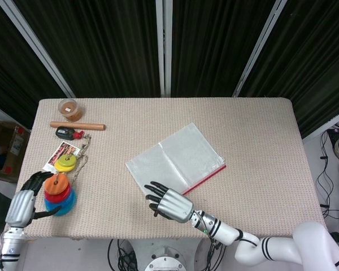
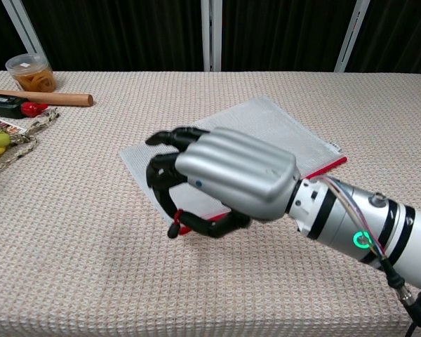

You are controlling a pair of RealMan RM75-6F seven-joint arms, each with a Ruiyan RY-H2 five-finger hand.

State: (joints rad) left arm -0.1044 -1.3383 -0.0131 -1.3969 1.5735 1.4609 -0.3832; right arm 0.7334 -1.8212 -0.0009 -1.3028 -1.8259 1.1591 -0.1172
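While the right robot hand (image 2: 224,186) hangs just above the tabletop (image 1: 260,135), it pinches the red zipper end (image 2: 181,226) of the clear mesh pouch (image 1: 175,158) between thumb and a finger, its other fingers curled, so that corner of the pouch comes up off the cloth. From the hand, the pouch spreads toward one o'clock near the table's middle. At nine o'clock the left robot hand (image 1: 29,199), fingers spread, moves above the stack of coloured discs (image 1: 60,195) at the edge
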